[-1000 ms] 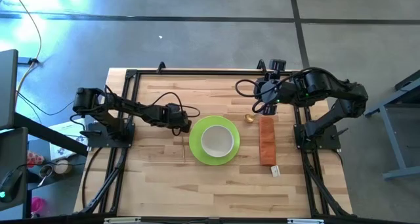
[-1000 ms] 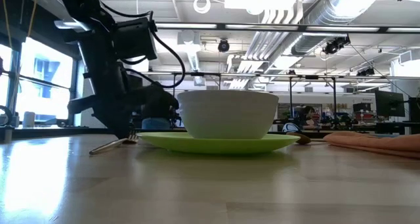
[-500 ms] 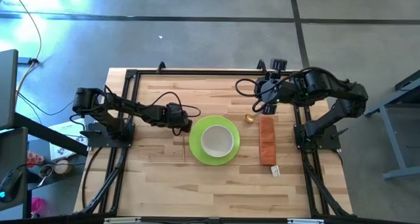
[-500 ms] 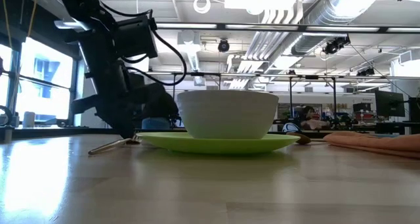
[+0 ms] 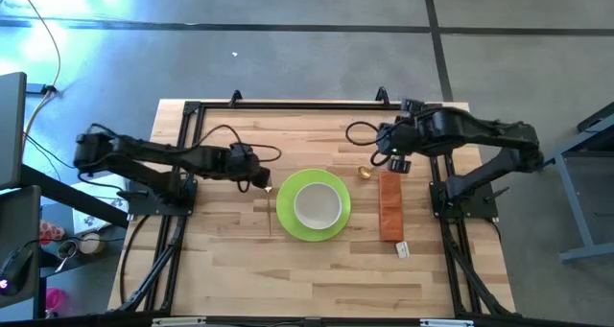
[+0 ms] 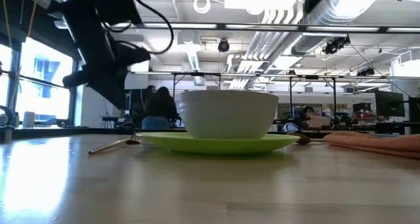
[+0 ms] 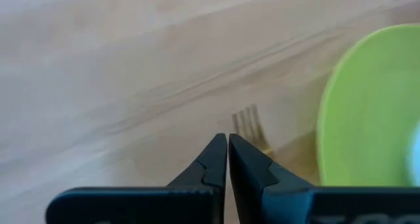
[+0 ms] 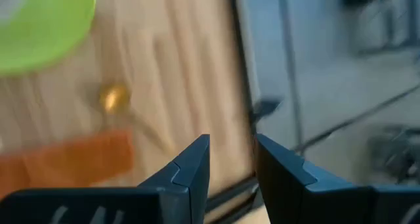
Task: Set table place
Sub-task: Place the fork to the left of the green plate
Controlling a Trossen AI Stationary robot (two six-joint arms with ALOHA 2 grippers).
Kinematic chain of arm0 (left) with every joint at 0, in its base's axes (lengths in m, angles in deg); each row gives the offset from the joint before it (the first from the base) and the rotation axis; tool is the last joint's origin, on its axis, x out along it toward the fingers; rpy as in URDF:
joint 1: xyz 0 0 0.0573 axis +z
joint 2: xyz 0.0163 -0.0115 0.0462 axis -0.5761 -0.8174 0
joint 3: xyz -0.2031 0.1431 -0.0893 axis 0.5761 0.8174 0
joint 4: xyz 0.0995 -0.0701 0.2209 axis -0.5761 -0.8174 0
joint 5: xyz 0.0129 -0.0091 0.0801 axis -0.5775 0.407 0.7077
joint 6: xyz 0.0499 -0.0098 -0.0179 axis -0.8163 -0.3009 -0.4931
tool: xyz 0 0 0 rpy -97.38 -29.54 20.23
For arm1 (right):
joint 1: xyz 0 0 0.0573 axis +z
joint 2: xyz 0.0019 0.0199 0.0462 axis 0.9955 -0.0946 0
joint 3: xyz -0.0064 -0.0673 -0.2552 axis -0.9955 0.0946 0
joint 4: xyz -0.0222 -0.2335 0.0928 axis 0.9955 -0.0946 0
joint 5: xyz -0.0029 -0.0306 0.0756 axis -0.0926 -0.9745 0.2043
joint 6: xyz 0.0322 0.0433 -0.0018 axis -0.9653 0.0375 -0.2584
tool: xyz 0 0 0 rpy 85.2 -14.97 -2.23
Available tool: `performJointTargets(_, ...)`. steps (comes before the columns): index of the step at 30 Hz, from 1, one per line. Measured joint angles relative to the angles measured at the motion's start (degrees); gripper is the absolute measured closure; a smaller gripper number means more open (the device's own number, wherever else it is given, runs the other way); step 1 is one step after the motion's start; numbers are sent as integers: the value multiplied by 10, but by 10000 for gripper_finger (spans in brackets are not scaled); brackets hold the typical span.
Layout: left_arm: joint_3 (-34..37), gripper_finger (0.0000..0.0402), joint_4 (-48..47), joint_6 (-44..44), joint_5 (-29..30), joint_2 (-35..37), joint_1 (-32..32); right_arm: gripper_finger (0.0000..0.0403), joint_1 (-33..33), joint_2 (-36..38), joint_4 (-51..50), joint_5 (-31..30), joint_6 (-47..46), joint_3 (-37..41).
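The left gripper point(image 5: 261, 180) has lifted, and in the low view its arm has risen clear of the fork point(image 6: 113, 144). The right gripper point(image 5: 391, 160) has swung too, its arm stretched flatter along the table's point(image 5: 288, 269) three o'clock side.

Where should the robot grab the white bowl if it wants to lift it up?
Best by the rim, from straight above. The white bowl sits upright in the middle of the green plate, open side up, and its thin rim is the only edge two fingers could pinch. From the side, its round wall looks too wide and the plate is in the way.
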Motion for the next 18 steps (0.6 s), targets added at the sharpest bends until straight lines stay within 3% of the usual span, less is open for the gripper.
performJointTargets(6,0,394,-3,-37,1,62,0,293,-103,46,116,136,61,198)
performJointTargets(12,0,394,-22,-39,-8,72,0,293,-211,34,288,299,178,314)
performJointTargets(18,0,394,-33,-38,-16,72,0,293,-261,-3,345,363,263,396)
